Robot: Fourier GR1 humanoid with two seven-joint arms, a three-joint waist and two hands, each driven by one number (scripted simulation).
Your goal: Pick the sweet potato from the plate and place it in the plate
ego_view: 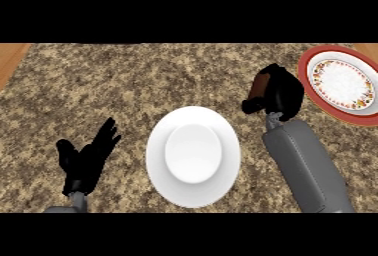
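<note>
My right hand (pixel 283 94) hangs over the counter between the two plates, its fingers curled round a reddish-brown sweet potato (pixel 258 88) that shows along the hand's left side. A red-rimmed patterned plate (pixel 307 69) lies at the far right, just beside the hand. In the middle of the view lies a plain white plate (pixel 225 165) with nothing on it, down and to the left of the held sweet potato. My left hand (pixel 87 160) rests open at the lower left, fingers up.
The counter top (pixel 111 85) is speckled brown stone. A strip of wooden surface (pixel 11 57) shows at the upper left corner, past the counter's edge.
</note>
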